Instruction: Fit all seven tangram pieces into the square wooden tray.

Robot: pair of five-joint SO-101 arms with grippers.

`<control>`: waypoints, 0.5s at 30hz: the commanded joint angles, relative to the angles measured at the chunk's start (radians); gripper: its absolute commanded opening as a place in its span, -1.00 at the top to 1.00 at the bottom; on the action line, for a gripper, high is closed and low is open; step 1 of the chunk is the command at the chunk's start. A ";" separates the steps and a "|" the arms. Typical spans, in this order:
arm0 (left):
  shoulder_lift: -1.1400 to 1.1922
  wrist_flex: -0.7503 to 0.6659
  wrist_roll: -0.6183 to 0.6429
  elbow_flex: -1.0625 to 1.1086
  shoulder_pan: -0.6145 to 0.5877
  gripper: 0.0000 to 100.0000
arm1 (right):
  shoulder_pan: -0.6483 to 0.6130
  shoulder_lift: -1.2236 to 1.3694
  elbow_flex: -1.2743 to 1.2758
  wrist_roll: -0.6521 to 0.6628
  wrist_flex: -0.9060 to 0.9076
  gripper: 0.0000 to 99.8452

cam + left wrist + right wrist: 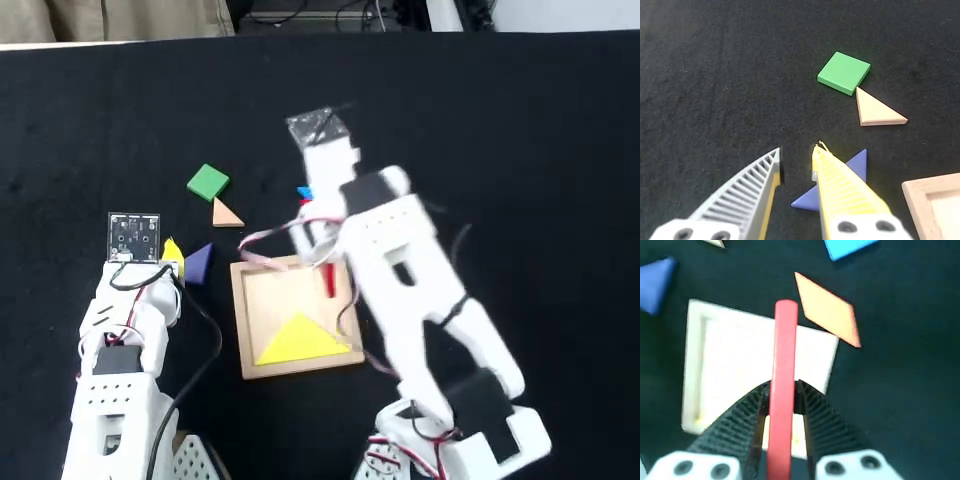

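Note:
The square wooden tray [262, 305] [730, 355] holds a large yellow triangle [300, 340]. My right gripper [322, 262] [782, 389] hangs over the tray's far right part, shut on a red piece [329, 281] [785, 335] held on edge. An orange parallelogram [829, 310] lies just beyond the tray's far corner, with a light blue piece [305, 192] [847, 247] past it. My left gripper [170, 255] [797, 155] is open above the cloth, left of the tray. A dark blue triangle [198, 262] [856, 164] lies beside its yellow finger [840, 190]. The green square [208, 182] [844, 73] and tan triangle [226, 213] [877, 112] lie farther back.
Black cloth covers the table [520, 130]. Loose cables [265, 240] trail from the right arm across the tray's far edge. The tray's corner [930, 200] shows beside the left gripper. Open cloth lies at the far left and the right.

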 commanded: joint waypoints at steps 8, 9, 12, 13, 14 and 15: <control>-0.011 -0.021 -0.002 -0.008 -0.002 0.77 | -0.198 0.031 0.136 -0.252 -0.345 0.98; -0.011 -0.021 -0.002 -0.008 -0.002 0.77 | -0.198 0.044 0.131 -0.279 -0.339 0.98; -0.011 -0.021 -0.002 -0.010 -0.001 0.77 | -0.230 0.051 0.130 -0.270 -0.293 0.98; -0.011 -0.021 -0.002 -0.012 -0.001 0.77 | -0.244 0.054 0.133 -0.275 -0.282 0.98; -0.011 -0.021 -0.002 -0.012 -0.001 0.77 | -0.259 0.059 0.139 -0.279 -0.278 0.98; -0.011 -0.021 -0.002 -0.012 -0.001 0.77 | -0.275 0.061 0.142 -0.282 -0.276 0.98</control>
